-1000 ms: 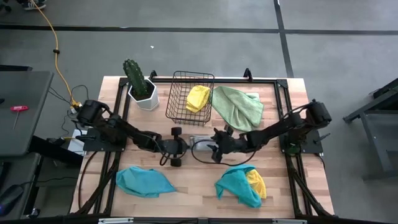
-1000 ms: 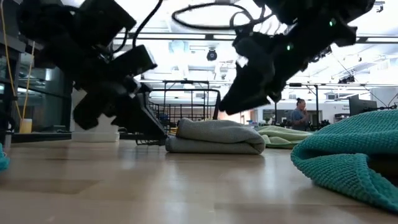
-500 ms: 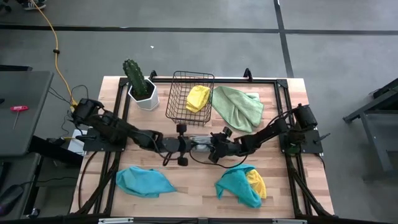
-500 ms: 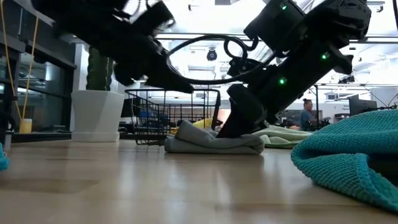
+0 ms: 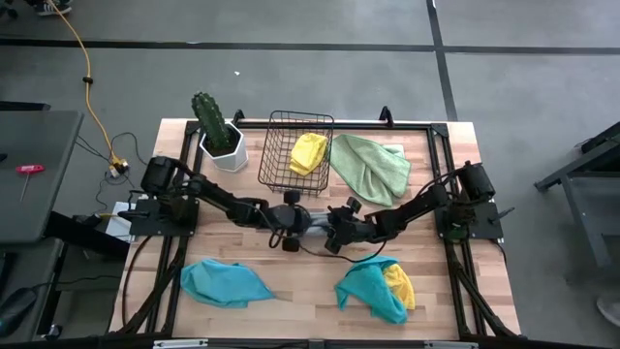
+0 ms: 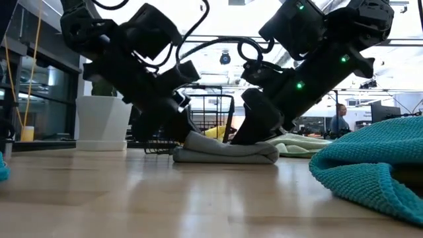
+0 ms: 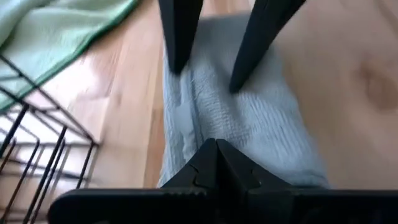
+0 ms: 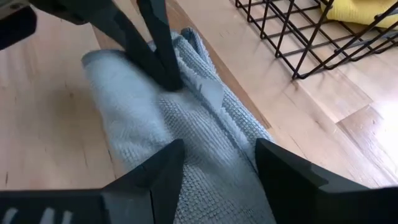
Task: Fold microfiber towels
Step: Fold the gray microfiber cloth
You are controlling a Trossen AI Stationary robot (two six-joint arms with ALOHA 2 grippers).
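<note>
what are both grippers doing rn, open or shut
Left gripper: shut, tips pressing on the folded grey towel.
Right gripper: open, fingers straddling the same towel.

Bright, even overhead light with soft shadows; ceiling glare in the low view, wrist views blurred.

Both my grippers have closed in on the folded grey towel.

A second ago my left gripper [image 5: 296, 220] hung left of centre in the high view, clear of the folded grey towel [image 5: 312, 221]; it has since slid rightward, its closed fingertips [image 8: 163, 73] now pressing on the towel's left end. My right gripper [image 5: 329, 229] was lifted above the towel in the low view a second ago; half a second ago it had dropped, its spread fingers [image 7: 261, 31] planted on the towel's right end. In the low view's background, a person [image 6: 342, 119] has moved rightward.
</note>
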